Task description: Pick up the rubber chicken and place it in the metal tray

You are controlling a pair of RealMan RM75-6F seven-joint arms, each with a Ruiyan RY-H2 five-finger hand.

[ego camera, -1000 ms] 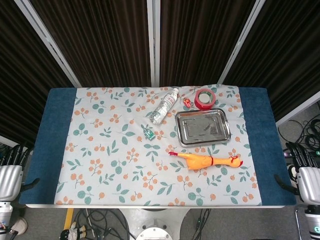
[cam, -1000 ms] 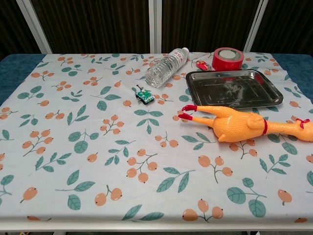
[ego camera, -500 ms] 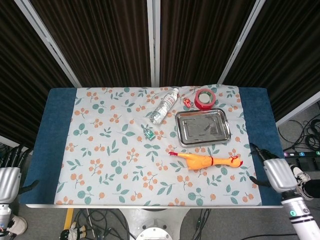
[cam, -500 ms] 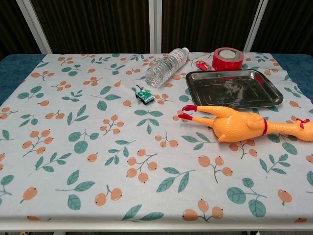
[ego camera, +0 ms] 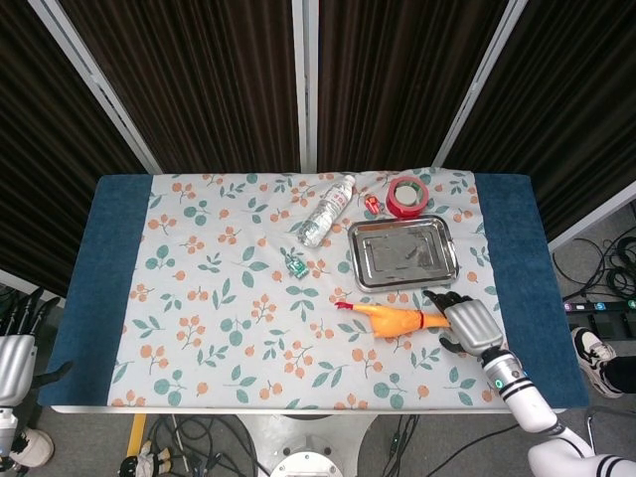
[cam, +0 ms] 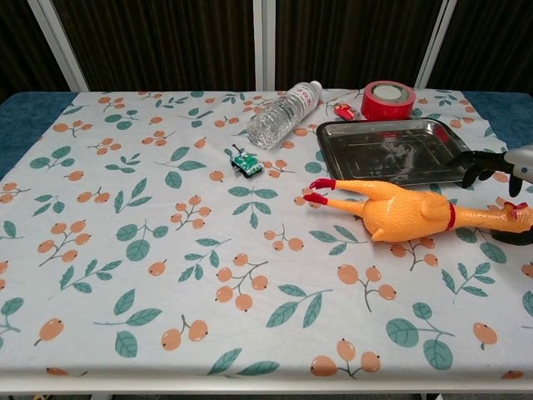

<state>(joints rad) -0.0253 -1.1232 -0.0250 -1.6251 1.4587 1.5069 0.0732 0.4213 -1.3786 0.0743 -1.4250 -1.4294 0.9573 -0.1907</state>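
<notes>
Right arm: enters the head view from the lower right corner and runs diagonally up and left, white segments with a green indicator light at the wrist. Right hand: lower right of centre in the head view, silver back facing up, dark fingers spread and pointing to the upper left, nothing held. In the chest view the same hand shows only at the right edge, mid-height, as dark fingertips and a grey sliver.

Left hand: far lower left edge of the head view, silver back, dark fingers pointing up, apart, nothing held. Left arm mostly cut off by the frame.
</notes>
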